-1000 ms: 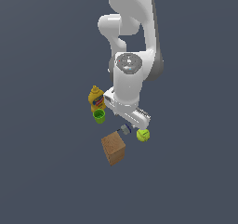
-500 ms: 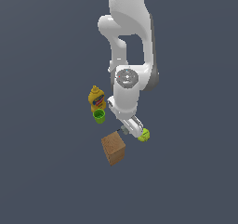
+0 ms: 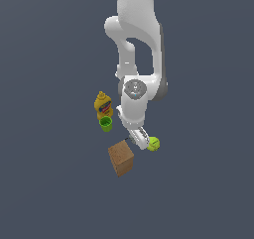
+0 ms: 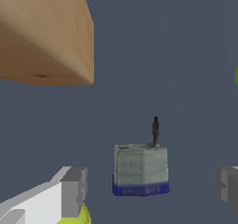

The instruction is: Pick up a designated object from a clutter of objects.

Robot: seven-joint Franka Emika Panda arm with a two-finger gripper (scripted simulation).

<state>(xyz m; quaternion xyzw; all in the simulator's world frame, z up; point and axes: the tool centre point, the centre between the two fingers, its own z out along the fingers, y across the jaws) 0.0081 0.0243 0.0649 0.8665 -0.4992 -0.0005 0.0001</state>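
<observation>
**Jaws spread over the grey-blue piece, nothing grasped**

Arm reaches down low among the clutter; gripper (image 3: 140, 138) sits between the wood block (image 3: 121, 157) and the tennis ball (image 3: 153, 144) in the exterior view. In the wrist view the jaws stand wide apart, released, with one fingertip (image 4: 74, 192) on one side and the other at the opposite frame edge. The designated piece (image 4: 140, 170), grey-white with a dark blue end and a thin dark stem on its far side, lies on the dark surface between the fingers, touching neither. The wood block fills a corner of the wrist view, apart from the piece. Mustard bottle (image 3: 103, 105) stands upright with the green cup (image 3: 106, 124) just in front of it, both off to the exterior view's left of the arm. In the exterior view the piece is hidden by the gripper.
</observation>
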